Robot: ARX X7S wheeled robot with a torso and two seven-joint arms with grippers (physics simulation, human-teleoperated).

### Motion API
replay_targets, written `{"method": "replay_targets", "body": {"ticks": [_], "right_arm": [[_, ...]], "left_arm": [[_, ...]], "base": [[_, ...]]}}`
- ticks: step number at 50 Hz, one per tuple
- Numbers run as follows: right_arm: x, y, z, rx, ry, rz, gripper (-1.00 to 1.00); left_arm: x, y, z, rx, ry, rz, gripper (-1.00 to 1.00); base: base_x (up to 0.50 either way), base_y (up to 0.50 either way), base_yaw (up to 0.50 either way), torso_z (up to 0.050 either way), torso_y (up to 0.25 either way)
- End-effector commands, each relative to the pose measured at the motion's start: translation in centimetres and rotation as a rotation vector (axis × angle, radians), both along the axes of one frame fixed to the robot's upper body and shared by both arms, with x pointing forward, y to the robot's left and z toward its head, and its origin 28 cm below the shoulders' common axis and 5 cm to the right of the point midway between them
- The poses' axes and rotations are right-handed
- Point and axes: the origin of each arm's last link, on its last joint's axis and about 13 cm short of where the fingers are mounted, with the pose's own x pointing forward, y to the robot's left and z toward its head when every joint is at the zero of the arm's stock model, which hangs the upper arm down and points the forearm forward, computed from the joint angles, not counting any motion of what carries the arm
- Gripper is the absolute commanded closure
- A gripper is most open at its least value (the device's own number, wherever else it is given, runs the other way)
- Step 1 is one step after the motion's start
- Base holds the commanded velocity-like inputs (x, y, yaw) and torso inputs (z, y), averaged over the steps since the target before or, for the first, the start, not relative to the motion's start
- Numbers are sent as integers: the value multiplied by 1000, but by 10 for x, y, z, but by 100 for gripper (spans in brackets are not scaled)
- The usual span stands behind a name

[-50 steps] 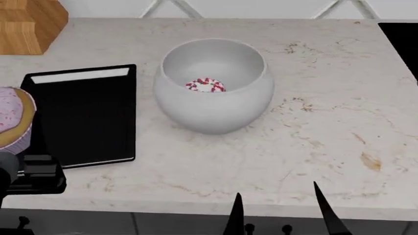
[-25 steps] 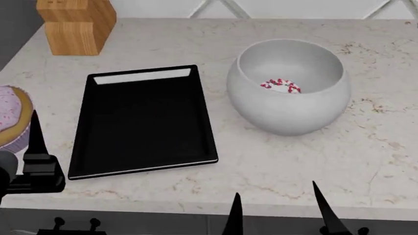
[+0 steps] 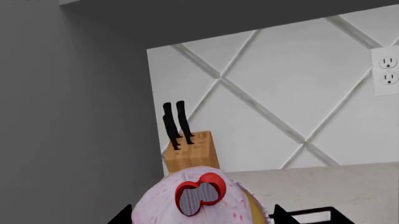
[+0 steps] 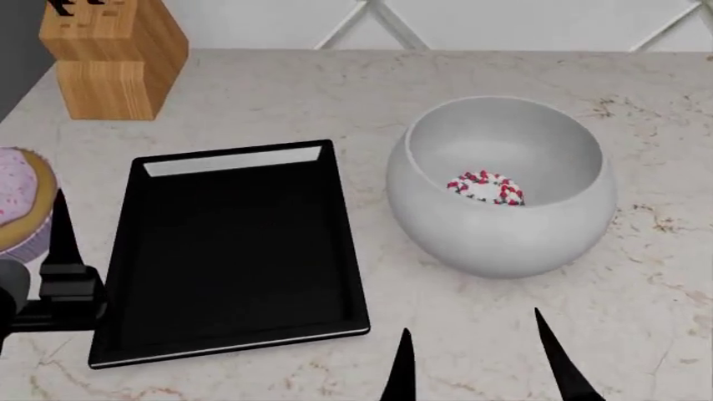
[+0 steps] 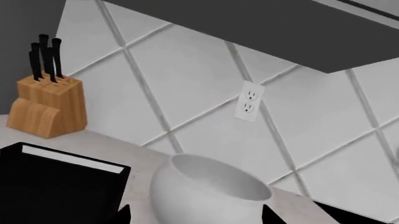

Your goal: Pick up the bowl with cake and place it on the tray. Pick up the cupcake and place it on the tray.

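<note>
Left gripper [image 4: 56, 251] seems closed around the pink-frosted cupcake with the lilac wrapper [image 4: 20, 209], held up at the frame's left edge, beside the flat black tray [image 4: 234, 251], ready to be set down there.

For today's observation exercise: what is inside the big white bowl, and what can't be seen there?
Inside the bowl sits one small white cake with red and dark sprinkles, resting on the floor. The near wall hides the cake's front edge and the floor closest to the camera.
</note>
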Motion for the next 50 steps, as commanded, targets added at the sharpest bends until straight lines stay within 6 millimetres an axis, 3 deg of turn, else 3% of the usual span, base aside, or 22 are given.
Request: {"method": "replay_targets", "body": {"ticks": [1,10,15,32,50], "right_arm": [[-1,-4,16,-37,-16,-12,-100],[-3,-16,64,-79,-52,56,-100],[-4,-21,80,-89,-83,50,-100],[-3,-21,83,-84,-107,41,-100],[-3,-20,84,-91,-110,51,-100]], "left_arm": [[0,-1,4,-25,-11,-1,100],[0,-1,8,-16,-21,3,100],[0,1,8,-8,-24,6,100],[-4,2,9,1,-22,-3,100],[-11,-7,-2,-14,93,-175,100]], "base": [[0,0,0,0,0],[0,0,0,0,0],[0,0,0,0,0],[186,1,0,0,1],[0,0,0,0,0]]}}
